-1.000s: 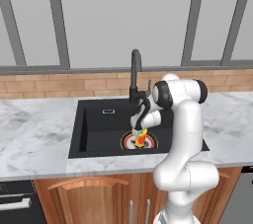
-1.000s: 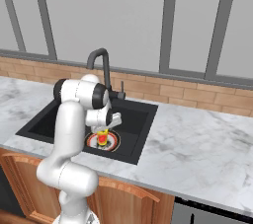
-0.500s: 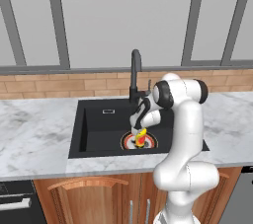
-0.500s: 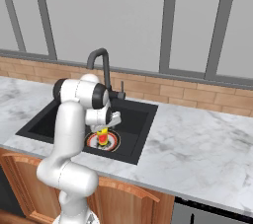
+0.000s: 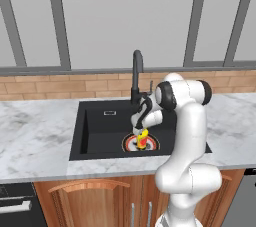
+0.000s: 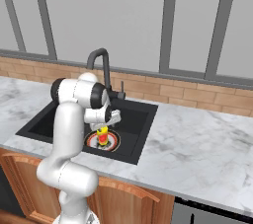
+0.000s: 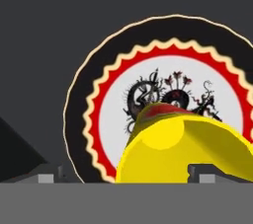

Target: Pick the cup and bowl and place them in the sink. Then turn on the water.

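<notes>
The cup (image 5: 143, 138) stands on the red-and-white bowl (image 5: 131, 144) at the middle of the sink (image 5: 100, 131), low centre of the left base view, so the second placement looks just done. The gripper (image 5: 141, 127) hangs right above the cup; in the hand view its finger tips (image 7: 45, 174) sit far apart at the bottom corners with the yellow cup (image 7: 183, 154) between them, so the fingers are spread and seem to grip nothing. The bowl is already in the sink, and no water runs from the faucet (image 5: 137, 73). The next move, by my reckoning, calls for a straight lift out of the basin without knocking the cup over, then a reach toward the faucet handle. The faucet neck rises just behind the hand, and the sink walls hem it in, so a sideways swing too early could catch either. Grey marble desk (image 5: 35, 136) flanks the sink, with brick backsplash (image 5: 60, 88) at mid frame and wooden cabinets (image 5: 100, 201) along the bottom.
</notes>
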